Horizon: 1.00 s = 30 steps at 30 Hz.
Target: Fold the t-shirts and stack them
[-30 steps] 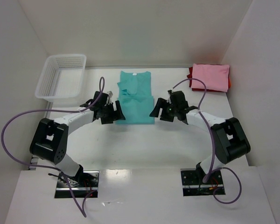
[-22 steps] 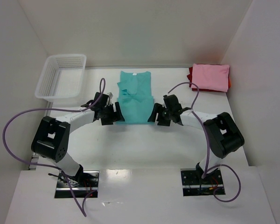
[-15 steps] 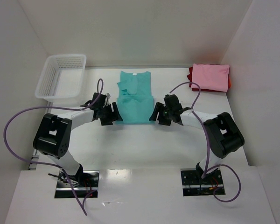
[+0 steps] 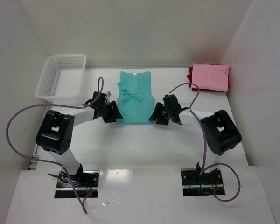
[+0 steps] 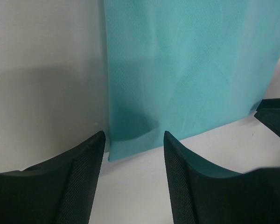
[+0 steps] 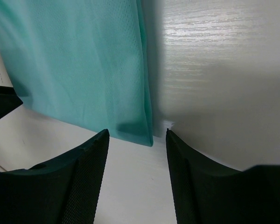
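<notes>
The teal-green t-shirt [image 4: 135, 97] lies flat mid-table, folded into a long strip with its collar at the far end. My left gripper [image 4: 117, 115] is open at its near left corner; in the left wrist view that corner [image 5: 113, 154] lies just ahead of the open fingers [image 5: 84, 172]. My right gripper [image 4: 154, 115] is open at the near right corner, which the right wrist view shows [image 6: 148, 137] between the fingers [image 6: 182, 163]. A folded pink t-shirt [image 4: 210, 77] rests on a red one [image 4: 190, 74] at the far right.
A white mesh basket [image 4: 61, 76] stands at the far left. White walls close in the table [image 4: 135, 140] on the left, back and right. Purple cables loop from both arms.
Both grippers have moved down toward the table, closing on the shirt's near corners. The shirt has not moved.
</notes>
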### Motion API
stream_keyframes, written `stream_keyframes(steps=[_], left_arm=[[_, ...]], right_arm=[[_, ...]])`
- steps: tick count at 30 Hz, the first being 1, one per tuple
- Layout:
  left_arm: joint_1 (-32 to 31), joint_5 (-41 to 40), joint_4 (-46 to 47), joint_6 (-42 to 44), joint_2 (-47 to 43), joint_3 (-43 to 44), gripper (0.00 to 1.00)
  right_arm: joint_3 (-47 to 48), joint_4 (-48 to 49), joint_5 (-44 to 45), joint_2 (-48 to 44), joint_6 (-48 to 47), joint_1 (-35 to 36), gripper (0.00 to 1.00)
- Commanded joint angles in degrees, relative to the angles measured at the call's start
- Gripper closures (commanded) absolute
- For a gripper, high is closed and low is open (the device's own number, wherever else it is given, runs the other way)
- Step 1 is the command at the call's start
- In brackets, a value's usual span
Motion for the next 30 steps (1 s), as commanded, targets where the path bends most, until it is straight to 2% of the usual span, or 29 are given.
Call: stream_keyframes(steps=[1,6,15,21,25,26,30], left_arm=[[0.2,-0.9,-2.7,0.7,1.2,0.1,0.39],[0.2,-1.8,-3.3,0.7,0.1,-0.5,0.42],[0.2,-1.8,-4.4,0.7,-1.0,-2.0,0.42],[0.2,-2.4,-5.6,0.7,-2.1,-3.1,0.31],[0.2,-3.4,-6.1,0.7,-3.4,-4.1,0.29],[0.2,-3.9,-6.1,0.7,-3.4,-4.1,0.30],[0.2,-3.9,-6.1,0.7,-2.9,-4.1,0.45]], right_arm=[[1.3,2.4,0.7,2.0,0.3,0.2,0.43],[1.8,2.4,0.3,3.1,0.3,0.2,0.46],[2.3,1.2,0.3,2.6,-0.2,0.2,0.48],[1.1,1.2,0.3,2.1,-0.2,0.2,0.47],[1.1,1.2,0.3,2.1,-0.2,0.2,0.47],[1.1,1.2,0.3,2.1,-0.2,0.2,0.47],[1.1,1.7,0.3,2.6,-0.2,0.2,0.47]])
